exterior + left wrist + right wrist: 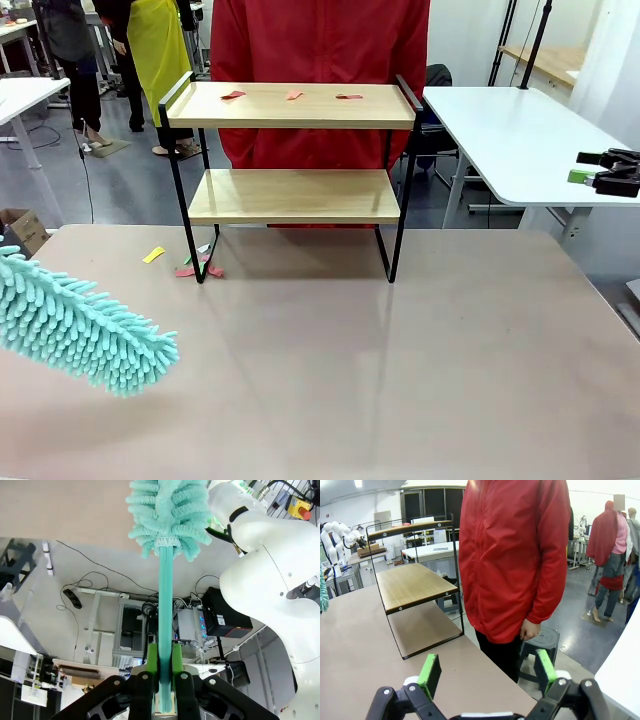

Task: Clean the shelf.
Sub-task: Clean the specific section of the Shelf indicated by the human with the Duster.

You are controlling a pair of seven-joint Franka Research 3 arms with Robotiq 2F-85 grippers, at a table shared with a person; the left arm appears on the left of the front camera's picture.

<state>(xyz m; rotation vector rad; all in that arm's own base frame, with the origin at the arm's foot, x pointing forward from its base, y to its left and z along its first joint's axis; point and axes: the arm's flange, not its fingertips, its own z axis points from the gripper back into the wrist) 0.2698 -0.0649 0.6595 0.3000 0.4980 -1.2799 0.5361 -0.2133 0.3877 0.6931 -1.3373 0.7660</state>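
The shelf stands at the table's far middle, two wooden boards in a black frame. Three small red scraps lie on its top board. A fluffy teal duster hangs low over the table's left side. In the left wrist view my left gripper is shut on the duster's teal handle, with the duster head at the far end. My right gripper stands open with nothing between its green pads, and the shelf is off to its left.
A person in a red jacket stands right behind the shelf. Yellow and red scraps lie on the brown table by the shelf's left leg. A white side table stands at the right.
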